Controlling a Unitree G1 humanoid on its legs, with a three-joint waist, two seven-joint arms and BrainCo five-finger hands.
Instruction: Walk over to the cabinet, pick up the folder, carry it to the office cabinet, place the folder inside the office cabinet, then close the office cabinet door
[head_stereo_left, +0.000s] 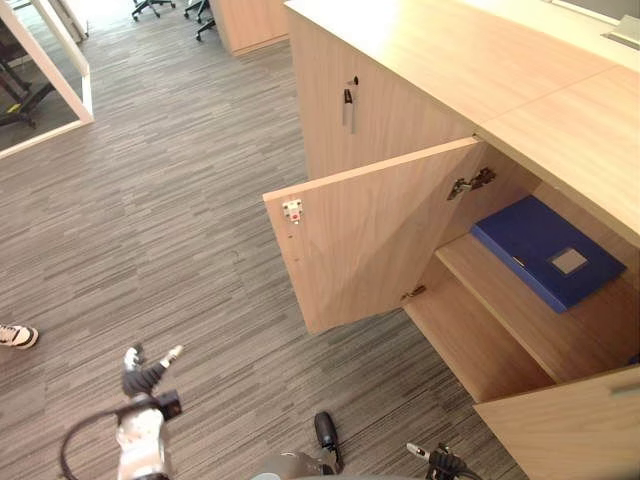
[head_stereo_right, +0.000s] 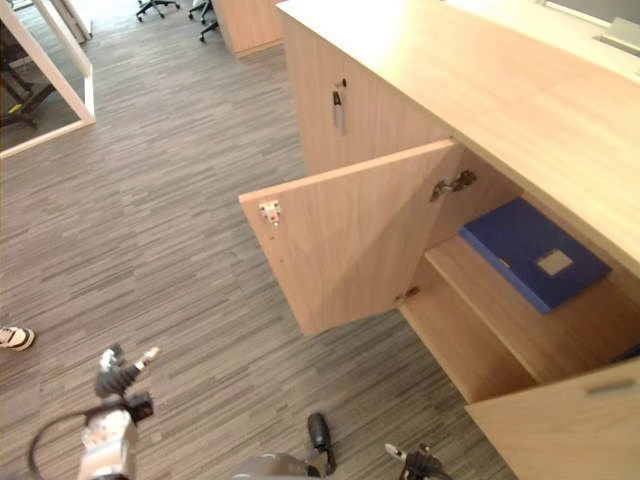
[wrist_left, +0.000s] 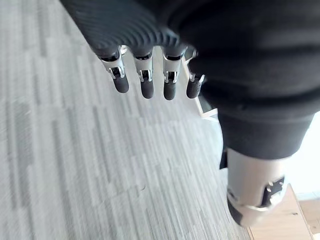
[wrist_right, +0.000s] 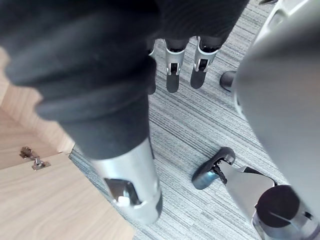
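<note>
Left wrist view: the robot's left hand (wrist_left: 146, 80) hangs empty over the grey carpet (wrist_left: 75, 165), fingers straight and apart. The right hand (wrist_right: 173, 75) hangs likewise beside the office cabinet (head_stereo_left: 420, 60). Its fingers are loose and, as far as this close angle lets one judge, closed on nothing. Inside the cabinet the blue folder (head_stereo_left: 545, 250) lies flat on the upper shelf (head_stereo_left: 500, 310), well apart from both hands, so the placing step looks done. The cabinet's door (head_stereo_left: 370, 235) stands wide open, swung out over the carpet from its hinge (head_stereo_left: 470, 183). A second door (head_stereo_left: 570, 425) on the cabinet's near side is closed, and shutting the open one appears to be what remains. A person's shoe (head_stereo_left: 18, 335) shows far out from the cabinet.
</note>
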